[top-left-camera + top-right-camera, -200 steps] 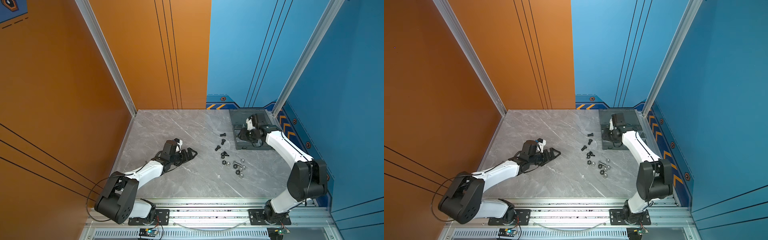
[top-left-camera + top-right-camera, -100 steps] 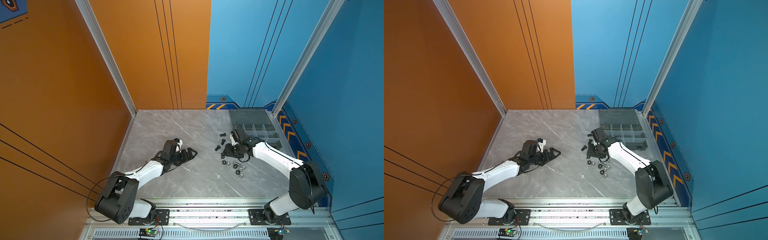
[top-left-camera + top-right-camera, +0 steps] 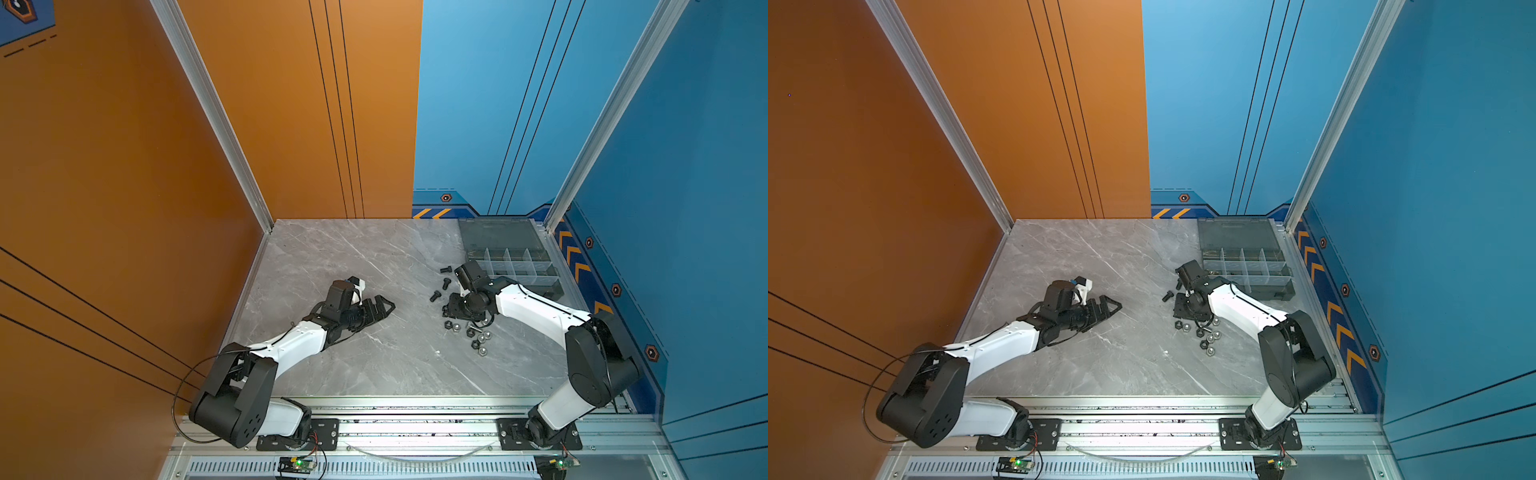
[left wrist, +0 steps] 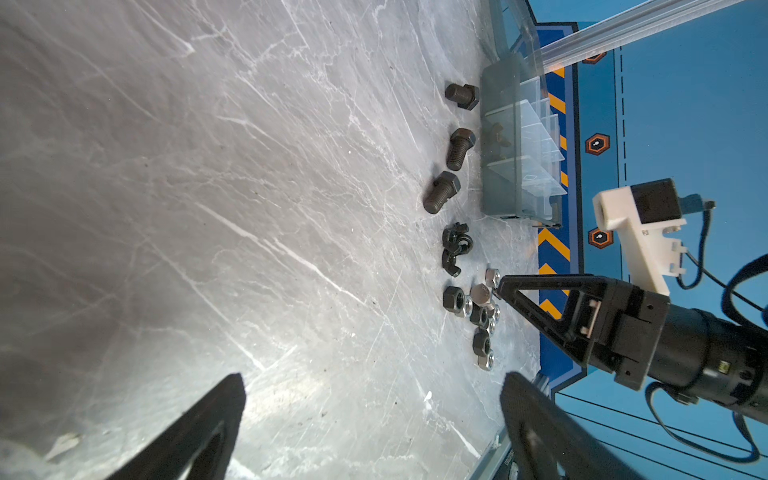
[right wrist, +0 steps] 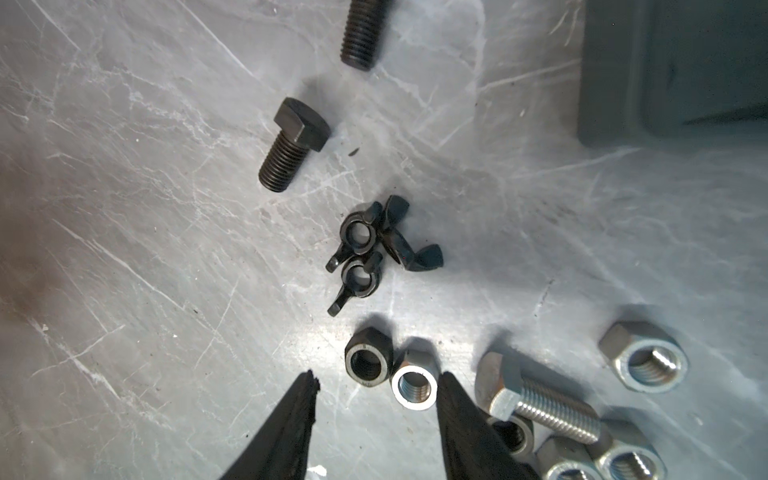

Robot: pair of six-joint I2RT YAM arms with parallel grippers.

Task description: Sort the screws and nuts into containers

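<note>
Grey marbled worktop [image 3: 353, 270] is lying between orange and blue walls [image 3: 124, 166]. The screws [image 5: 295, 145], black threaded hex-head bolts plus one silver bolt [image 5: 540, 399], are lying loose near the smoky organizer's containers [image 3: 511, 266]. The nuts [image 5: 414, 384], black and silver hexagons with black wing nuts [image 5: 374, 249], are clustering alongside. The right end effector [image 5: 376, 386] is standing released, hovering empty above the nuts. The left end effector [image 4: 372, 386] is resting released and empty, well apart.
</note>
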